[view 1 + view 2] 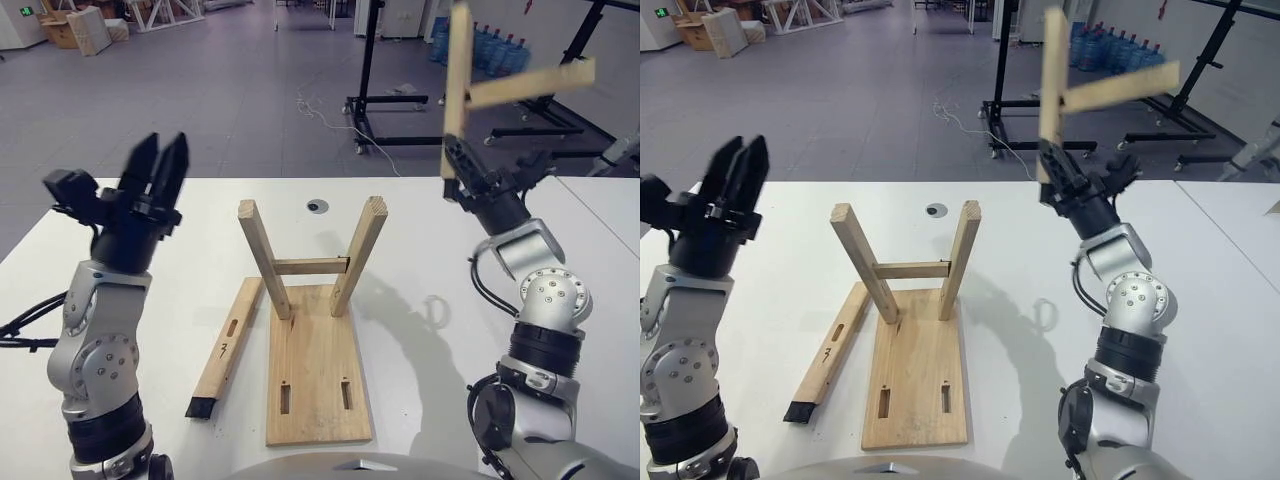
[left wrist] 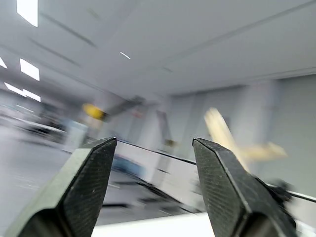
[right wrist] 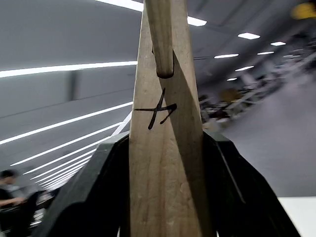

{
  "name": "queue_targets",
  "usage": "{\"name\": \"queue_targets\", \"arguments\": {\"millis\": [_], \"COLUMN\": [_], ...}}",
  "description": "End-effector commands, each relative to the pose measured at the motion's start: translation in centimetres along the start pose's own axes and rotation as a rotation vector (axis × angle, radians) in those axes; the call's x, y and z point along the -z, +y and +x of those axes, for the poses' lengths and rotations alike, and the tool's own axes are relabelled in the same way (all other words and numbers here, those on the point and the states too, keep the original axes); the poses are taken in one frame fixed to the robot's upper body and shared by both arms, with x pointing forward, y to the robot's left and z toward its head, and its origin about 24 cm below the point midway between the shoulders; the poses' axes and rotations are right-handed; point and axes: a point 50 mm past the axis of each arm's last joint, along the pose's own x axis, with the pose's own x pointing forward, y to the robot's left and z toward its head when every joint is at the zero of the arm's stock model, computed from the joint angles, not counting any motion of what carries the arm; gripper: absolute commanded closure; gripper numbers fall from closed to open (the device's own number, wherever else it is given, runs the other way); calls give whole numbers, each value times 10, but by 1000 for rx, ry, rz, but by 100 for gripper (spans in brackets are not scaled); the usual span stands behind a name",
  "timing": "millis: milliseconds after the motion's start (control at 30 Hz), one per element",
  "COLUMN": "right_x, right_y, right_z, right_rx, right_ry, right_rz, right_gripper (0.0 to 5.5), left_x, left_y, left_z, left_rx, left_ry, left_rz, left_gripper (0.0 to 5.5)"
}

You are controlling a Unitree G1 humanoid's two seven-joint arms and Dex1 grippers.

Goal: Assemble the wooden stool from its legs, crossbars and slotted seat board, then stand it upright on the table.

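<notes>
The slotted seat board (image 1: 318,365) lies flat mid-table. Two legs (image 1: 263,257) joined by a crossbar (image 1: 311,266) stand in its far slots, leaning. A loose leg (image 1: 226,347) with a dark tip lies along the board's left side. High at the right, my right gripper (image 1: 462,168) is shut on another leg (image 3: 165,148) that carries a crossbar (image 1: 530,82) sticking out sideways; the piece points up, well above the table. My left gripper (image 1: 160,165) is raised at the left, open, with nothing between its fingers (image 2: 94,182).
The white table (image 1: 420,330) has a small round hole (image 1: 317,206) near its far edge. A second table edge (image 1: 610,210) lies at the far right. Black metal frames (image 1: 400,100) stand on the floor beyond.
</notes>
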Motion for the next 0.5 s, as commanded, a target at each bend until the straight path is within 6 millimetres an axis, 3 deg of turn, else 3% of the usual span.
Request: {"name": "queue_targets", "arguments": {"millis": [33, 233, 333, 500], "right_x": [36, 57, 74, 90], "right_y": [45, 51, 53, 47], "right_z": [-26, -31, -36, -41], "right_rx": [-293, -341, -391, -433], "right_ry": [262, 345, 470, 600], "right_rz": [157, 203, 240, 247], "right_gripper": [345, 345, 345, 345], "left_x": [22, 35, 34, 35], "left_y": [-33, -47, -48, -45], "left_z": [-28, -39, -35, -26], "left_rx": [310, 375, 366, 338], "left_ry": [276, 447, 426, 389], "left_rz": [-230, -362, -396, -435], "left_gripper": [248, 177, 138, 134]}}
